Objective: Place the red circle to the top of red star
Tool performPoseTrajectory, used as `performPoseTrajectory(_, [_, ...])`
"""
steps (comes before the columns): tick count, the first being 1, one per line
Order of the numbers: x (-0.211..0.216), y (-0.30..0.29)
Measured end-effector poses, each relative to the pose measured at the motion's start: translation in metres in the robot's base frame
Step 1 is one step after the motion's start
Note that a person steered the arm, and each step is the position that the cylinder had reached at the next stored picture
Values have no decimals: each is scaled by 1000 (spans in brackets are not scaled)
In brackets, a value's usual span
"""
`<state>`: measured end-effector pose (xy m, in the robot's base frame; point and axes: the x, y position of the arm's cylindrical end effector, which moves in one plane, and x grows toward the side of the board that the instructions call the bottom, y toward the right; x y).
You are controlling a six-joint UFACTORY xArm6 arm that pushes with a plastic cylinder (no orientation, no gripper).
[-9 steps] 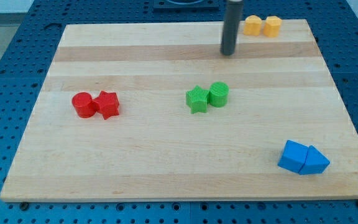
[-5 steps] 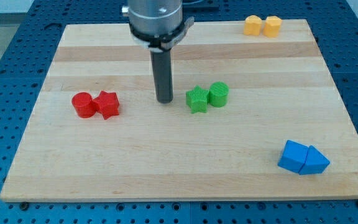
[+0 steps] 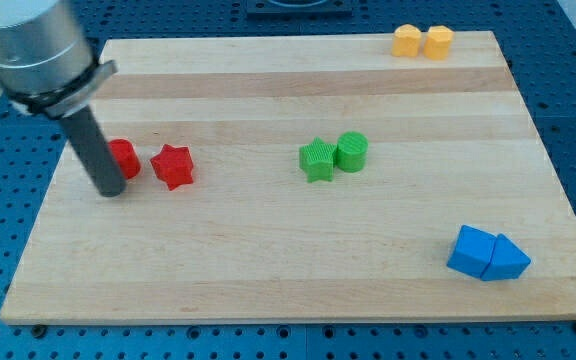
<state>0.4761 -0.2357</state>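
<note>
The red circle (image 3: 124, 158) lies at the board's left, partly hidden behind my rod. The red star (image 3: 173, 166) lies just to its right, a small gap between them. My tip (image 3: 111, 190) rests on the board at the circle's lower left, touching or nearly touching it. The rod slants up toward the view's top left.
A green star (image 3: 317, 159) and a green cylinder (image 3: 352, 151) sit together mid-board. Two yellow blocks (image 3: 421, 41) are at the top right edge. Two blue blocks (image 3: 486, 254) are at the bottom right. The wooden board (image 3: 298, 260) lies on a blue pegboard.
My tip has swept from the board's top right, past the green star, to the left side beside the red circle. The circle has shifted slightly up and left, apart from the star.
</note>
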Motion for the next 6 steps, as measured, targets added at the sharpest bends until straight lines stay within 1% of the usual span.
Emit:
performPoseTrajectory(1, [-2, -33])
performPoseTrajectory(2, [-36, -3])
performPoseTrajectory(3, [-40, 49])
performPoseTrajectory(4, [-39, 39])
performPoseTrajectory(5, [-40, 41])
performPoseTrajectory(6, [-51, 100])
